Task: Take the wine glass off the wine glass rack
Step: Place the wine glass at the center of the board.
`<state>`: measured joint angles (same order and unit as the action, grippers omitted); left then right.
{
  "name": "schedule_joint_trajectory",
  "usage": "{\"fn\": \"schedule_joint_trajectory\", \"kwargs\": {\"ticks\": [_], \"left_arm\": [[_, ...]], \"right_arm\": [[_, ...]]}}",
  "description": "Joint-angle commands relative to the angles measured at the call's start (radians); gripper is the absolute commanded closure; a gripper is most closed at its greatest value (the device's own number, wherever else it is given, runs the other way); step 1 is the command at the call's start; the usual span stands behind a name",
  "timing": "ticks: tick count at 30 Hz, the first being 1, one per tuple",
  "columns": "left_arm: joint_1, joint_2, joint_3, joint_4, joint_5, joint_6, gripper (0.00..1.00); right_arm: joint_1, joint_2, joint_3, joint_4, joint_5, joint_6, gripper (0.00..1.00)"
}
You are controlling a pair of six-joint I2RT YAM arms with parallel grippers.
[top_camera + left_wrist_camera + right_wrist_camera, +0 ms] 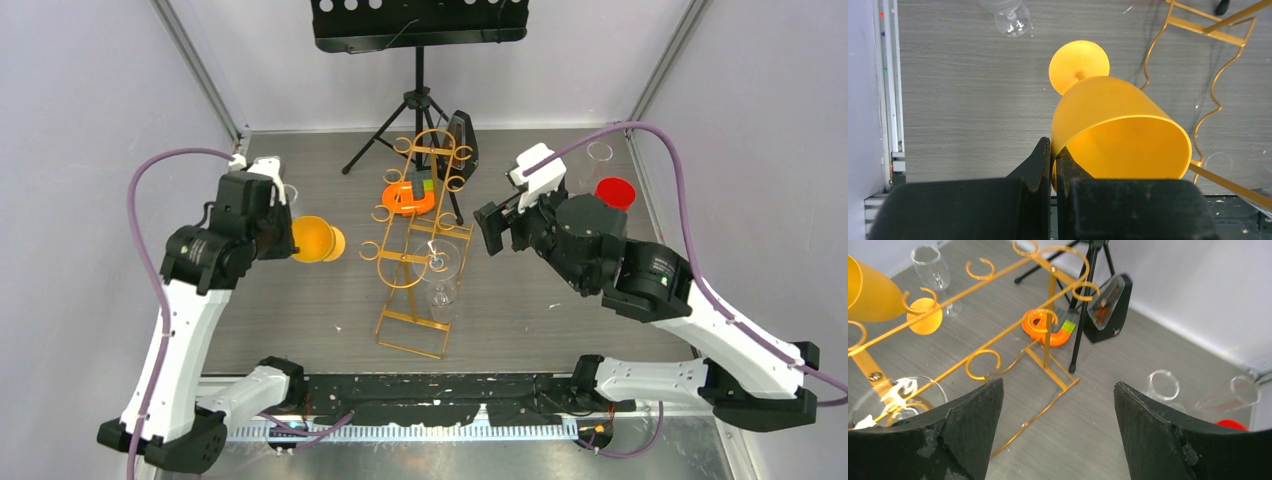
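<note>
You will find the left gripper (1053, 150) clamped on the rim wall of the orange wine glass (1118, 130), which is held apart from the wine glass rack (405, 258). The gripper's own body hides the lower rim. The right gripper (1058, 390) stands wide open beside the rack, holding nothing. A clear wine glass (443, 262) hangs on the rack; the right wrist view cuts it off behind a finger. Open table (540, 310) lies right of the rack.

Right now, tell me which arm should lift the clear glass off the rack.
Right: right jaws open, empty, beside the rack facing the clear glass; left jaws pinch the orange glass.
</note>
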<state>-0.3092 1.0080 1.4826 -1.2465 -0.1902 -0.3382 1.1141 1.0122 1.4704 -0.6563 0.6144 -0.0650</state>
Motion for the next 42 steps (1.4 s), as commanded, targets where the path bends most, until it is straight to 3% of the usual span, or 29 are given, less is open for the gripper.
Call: {"fn": "schedule_joint_trajectory", "kwargs": {"ticks": [1,17,25,36,42], "left_arm": [[0.010,0.043,-0.024,0.045,0.009,0.032,1.00],[0.189,0.200,-0.102,0.158,0.115,0.089,1.00],[0.263,0.281,-0.106,0.193,0.168,0.094,1.00],[0.298,0.383,-0.111,0.201,0.178,0.100,1.00],[0.305,0.426,-0.101,0.197,0.186,0.099,0.90]], "right_arm": [[-0.088,-0.004,-0.047,-0.048,-0.168,0.159,0.13],[-0.125,-0.100,-0.281,-0.051,-0.268,0.296,0.14],[-0.125,-0.178,-0.360,-0.053,-0.237,0.318,0.14],[-0.125,-0.205,-0.420,-0.077,-0.246,0.357,0.14],[-0.125,-0.198,-0.427,-0.084,-0.273,0.359,0.14]]}}
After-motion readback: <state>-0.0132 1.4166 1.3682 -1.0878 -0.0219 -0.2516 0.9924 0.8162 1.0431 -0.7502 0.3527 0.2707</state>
